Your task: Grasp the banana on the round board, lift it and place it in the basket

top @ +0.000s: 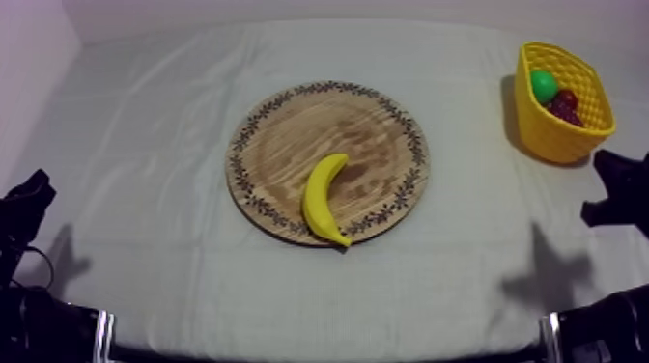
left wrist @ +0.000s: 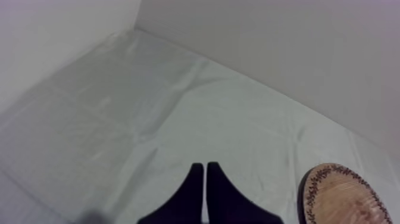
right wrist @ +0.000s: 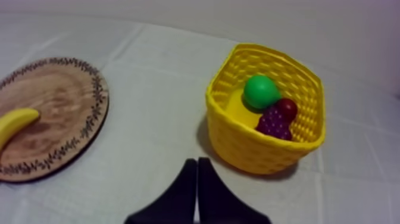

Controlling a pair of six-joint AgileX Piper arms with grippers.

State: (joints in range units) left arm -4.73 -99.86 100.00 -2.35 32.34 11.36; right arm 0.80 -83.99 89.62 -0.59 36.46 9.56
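Observation:
A yellow banana (top: 324, 198) lies on the round wooden board (top: 299, 125) in the middle of the table, at the board's near edge, its lower tip close to the patterned rim. The yellow basket (top: 550, 140) stands at the far right. My left gripper (top: 29, 193) is raised at the left, far from the board. My right gripper (top: 613, 188) is raised at the right, just in front of the basket. In the left wrist view my gripper (left wrist: 205, 170) is shut on nothing. In the right wrist view my gripper (right wrist: 197, 164) is likewise shut, with the basket (right wrist: 250, 146) and banana (right wrist: 15, 123) ahead.
In the basket lie a green fruit (right wrist: 260, 91), a small red fruit (right wrist: 287, 108) and a bunch of grapes (right wrist: 274, 123). Grey-white cloth (top: 145, 145) covers the table around the board. A wall runs along the table's far edge.

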